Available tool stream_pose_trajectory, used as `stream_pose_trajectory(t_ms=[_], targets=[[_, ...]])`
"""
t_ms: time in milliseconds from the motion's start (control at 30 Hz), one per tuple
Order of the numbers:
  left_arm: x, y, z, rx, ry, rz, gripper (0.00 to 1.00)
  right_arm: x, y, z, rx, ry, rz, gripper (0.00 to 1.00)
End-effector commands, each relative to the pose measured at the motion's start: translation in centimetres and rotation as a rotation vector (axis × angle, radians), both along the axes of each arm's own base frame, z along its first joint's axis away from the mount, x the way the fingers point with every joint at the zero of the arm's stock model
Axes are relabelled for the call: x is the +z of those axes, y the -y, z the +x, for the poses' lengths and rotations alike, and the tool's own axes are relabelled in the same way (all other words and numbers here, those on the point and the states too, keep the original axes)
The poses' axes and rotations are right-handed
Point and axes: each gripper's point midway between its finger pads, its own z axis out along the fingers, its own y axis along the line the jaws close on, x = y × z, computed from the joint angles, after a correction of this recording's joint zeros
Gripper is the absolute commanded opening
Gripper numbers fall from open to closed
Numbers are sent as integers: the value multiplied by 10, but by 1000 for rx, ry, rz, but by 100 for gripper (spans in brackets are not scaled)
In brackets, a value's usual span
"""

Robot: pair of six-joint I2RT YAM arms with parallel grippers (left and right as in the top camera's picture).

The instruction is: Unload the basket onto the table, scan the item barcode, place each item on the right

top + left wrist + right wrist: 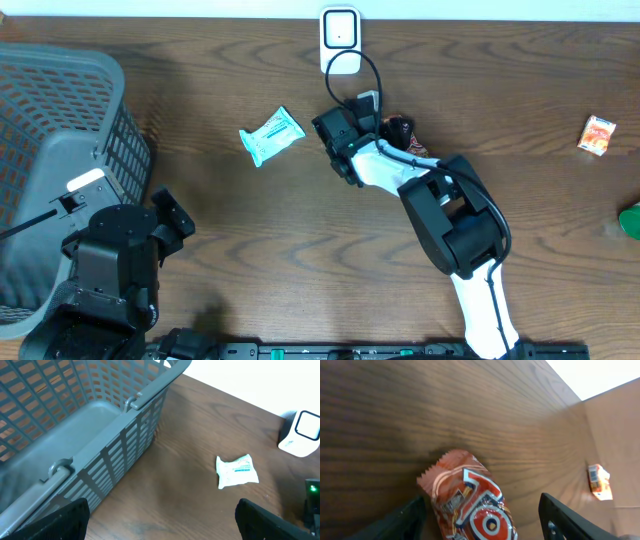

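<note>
The right arm [450, 215], at five o'clock, has white link shells, blocky black joint housings and a black cable [430, 163] along it. Its fingers [570, 520] are matte black. The left arm [110, 265], at eight o'clock, is all black.

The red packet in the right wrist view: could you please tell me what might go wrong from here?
The red packet sits off-centre in the right end effector, so closing may shove it or pinch only its crimped edge. A black cable loops beside the scanner and might snag during the lift.

Grey mesh basket [125, 150] at the table's [300, 240] left edge; white-teal sachet [271, 135] mid-table; small orange packet [598, 135] near the right edge
</note>
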Motion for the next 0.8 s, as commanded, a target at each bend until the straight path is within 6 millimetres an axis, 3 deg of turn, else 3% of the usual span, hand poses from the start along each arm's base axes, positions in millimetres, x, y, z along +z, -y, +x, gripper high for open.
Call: stream_pose_trajectory(t_ms=[0,133,333,533,767], targets=[[0,-3,-1,15,2,7,93,-57,-16,-14,77,-172,141,70],[0,-3,-1,15,2,7,93,-57,-15,-10,88,-170,135,64],[0,-3,-1,15,2,7,93,-57,-11,-7,77,-161,149,29],[0,-3,-1,15,2,7,93,-55,-7,-1,66,-139,161,4],[0,-3,-1,15,2,7,93,-48,-6,6,61,-112,177,1]])
